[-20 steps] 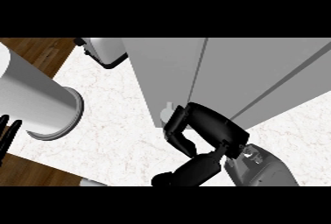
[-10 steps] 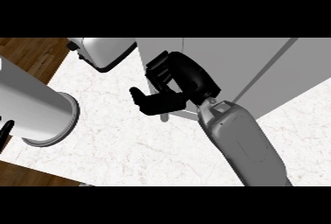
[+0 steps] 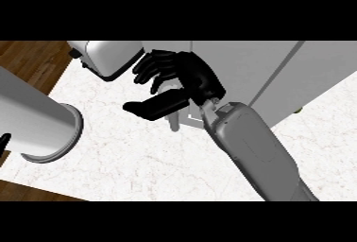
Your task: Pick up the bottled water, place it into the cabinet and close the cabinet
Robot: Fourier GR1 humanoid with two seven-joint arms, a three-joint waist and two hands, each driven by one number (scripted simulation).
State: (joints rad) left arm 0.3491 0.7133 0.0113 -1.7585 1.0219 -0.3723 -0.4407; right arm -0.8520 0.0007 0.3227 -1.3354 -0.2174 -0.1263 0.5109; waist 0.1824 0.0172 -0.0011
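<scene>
Floorboards [image 3: 28, 61] of brown wood show far left of the cabinet [image 3: 251, 66], and at that same edge a black sliver of the left robot hand [image 3: 4, 142] peeks in; whether it is open or closed I cannot tell. Next to it a broad grey cylinder [image 3: 35, 118] with a rimmed end lies over the white marbled desk [image 3: 125, 160]. Nearer the cabinet, at its upper left corner, sits what may be the bottled water [image 3: 108, 56], a pale rounded body with a dark rim; I cannot tell for sure. The right robot hand [image 3: 195, 78] lies against the cabinet's front, just right of that pale body: its fingers [image 3: 157, 66] are curled, their tips at the body's edge, touching or not I cannot tell, while the thumb [image 3: 157, 105] sticks out leftward below, well clear of it. Nothing shows in the hand's grasp. A pale handle [image 3: 173, 124] juts from the cabinet just under the thumb. The grey forearm [image 3: 251, 146] slants down to the lower right over the white marbled desk.
</scene>
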